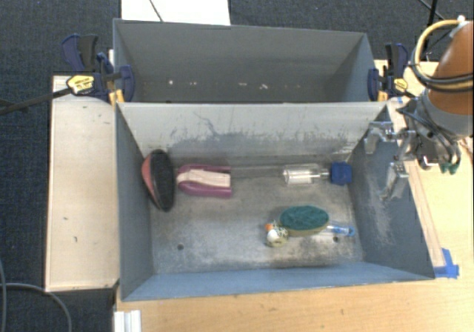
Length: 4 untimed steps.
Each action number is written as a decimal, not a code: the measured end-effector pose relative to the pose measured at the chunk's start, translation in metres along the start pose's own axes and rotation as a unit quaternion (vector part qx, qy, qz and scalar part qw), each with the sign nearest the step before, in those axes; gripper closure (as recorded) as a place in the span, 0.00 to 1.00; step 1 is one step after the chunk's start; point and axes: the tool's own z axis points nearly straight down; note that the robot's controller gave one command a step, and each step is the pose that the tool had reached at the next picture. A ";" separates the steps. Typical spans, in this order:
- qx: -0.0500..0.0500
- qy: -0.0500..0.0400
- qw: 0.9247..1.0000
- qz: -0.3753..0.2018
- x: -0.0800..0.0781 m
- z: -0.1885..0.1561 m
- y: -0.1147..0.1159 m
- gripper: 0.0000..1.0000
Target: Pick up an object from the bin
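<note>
Though poised above the right wall of the grey bin [137, 234], cannot tell gripper [396, 164] apart or together. Far left, black-and-pink oval pad [159, 178] just beside purple-and-white block [204, 181]. Front centre, green oval sponge [304, 218]: likely light, squashy. Further back, clear bottle [302, 175] with blue cap [341, 173], on its side: probably light, stiff, slippery; best pinched across the barrel.

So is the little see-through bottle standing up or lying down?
Lying down: the clear bottle rests on its side near the back wall of the bin.
</note>
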 end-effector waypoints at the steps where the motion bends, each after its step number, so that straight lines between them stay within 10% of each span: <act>1: -0.002 0.003 0.990 -0.144 -0.005 0.136 0.053 0.00; 3: -0.003 0.002 0.992 -0.124 0.067 0.165 0.153 0.00; 4: -0.001 0.000 0.998 -0.060 0.038 0.165 0.151 0.00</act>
